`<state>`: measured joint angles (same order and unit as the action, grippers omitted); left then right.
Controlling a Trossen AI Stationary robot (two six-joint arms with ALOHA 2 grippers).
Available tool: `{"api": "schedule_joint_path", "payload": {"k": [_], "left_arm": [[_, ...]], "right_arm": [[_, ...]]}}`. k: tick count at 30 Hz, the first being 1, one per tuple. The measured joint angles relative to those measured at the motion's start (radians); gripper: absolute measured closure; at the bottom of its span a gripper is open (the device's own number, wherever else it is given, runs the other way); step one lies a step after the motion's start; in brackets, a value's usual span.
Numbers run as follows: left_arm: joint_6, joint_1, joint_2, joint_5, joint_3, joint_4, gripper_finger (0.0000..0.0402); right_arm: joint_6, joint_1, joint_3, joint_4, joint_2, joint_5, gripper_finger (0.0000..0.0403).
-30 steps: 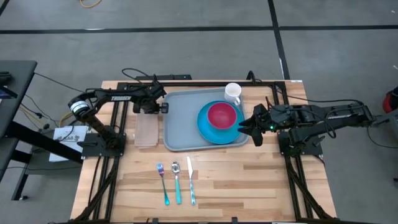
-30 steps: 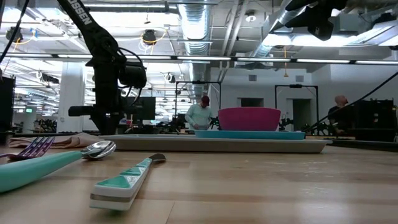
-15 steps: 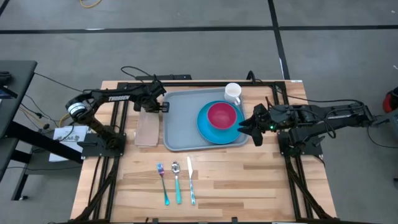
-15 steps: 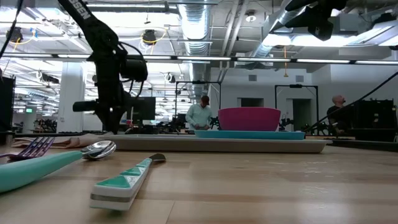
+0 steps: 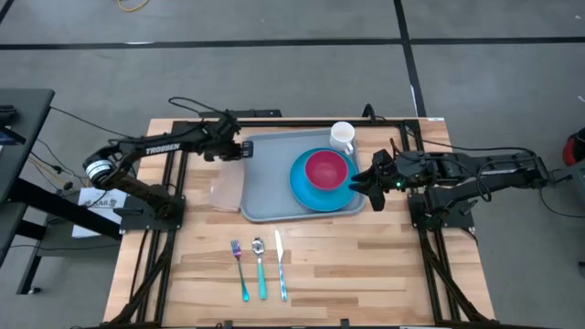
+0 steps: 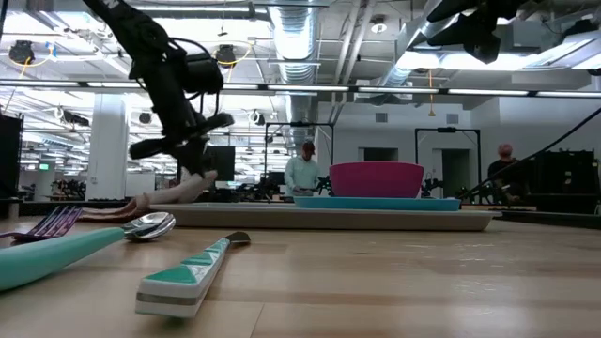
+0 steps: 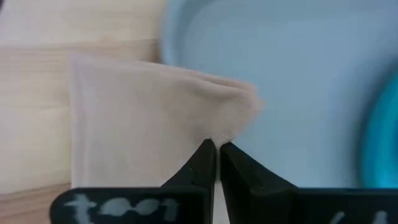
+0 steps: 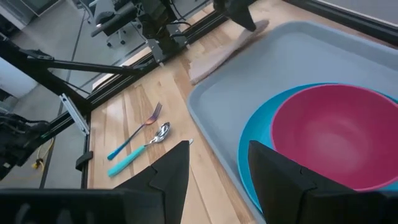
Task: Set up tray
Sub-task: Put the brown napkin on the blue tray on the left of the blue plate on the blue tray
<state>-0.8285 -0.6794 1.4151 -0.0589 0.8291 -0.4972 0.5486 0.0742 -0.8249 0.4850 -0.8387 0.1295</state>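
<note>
And the left gripper (image 7: 216,149) has just lifted the napkin (image 5: 228,189) by one pinched corner, swinging it toward the tray (image 5: 267,183) right beneath and ahead, so placement looks imminent, while the right gripper (image 8: 212,163) waits, spread, beside the plate (image 5: 315,194).

Bright overhead light — left wrist view blurred.
</note>
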Motion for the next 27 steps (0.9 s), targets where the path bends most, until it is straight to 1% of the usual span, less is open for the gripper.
{"api": "schedule_joint_path", "payload": {"k": [8,11,15,21,27], "left_arm": [[-0.114,0.023,0.024,-0.032,0.002,0.205,0.0401],[-0.154,0.026,0.033,-0.05,0.002,0.234,0.0401],[-0.19,0.044,0.081,-0.07,0.002,0.277,0.0401],[-0.267,0.08,0.185,-0.087,0.002,0.402,0.0401],[-0.351,0.098,0.225,-0.074,0.002,0.503,0.0401]], "right_arm": [[0.0,0.0,0.0,-0.011,0.0,-0.001,0.0248],[0.0,0.0,0.0,-0.017,0.0,-0.001,0.0248],[0.001,0.0,0.0,-0.017,0.0,-0.002,0.0248],[0.001,0.001,0.0,-0.019,0.0,-0.002,0.0248],[-0.001,0.002,0.0,-0.021,0.0,-0.002,0.0248]]}}
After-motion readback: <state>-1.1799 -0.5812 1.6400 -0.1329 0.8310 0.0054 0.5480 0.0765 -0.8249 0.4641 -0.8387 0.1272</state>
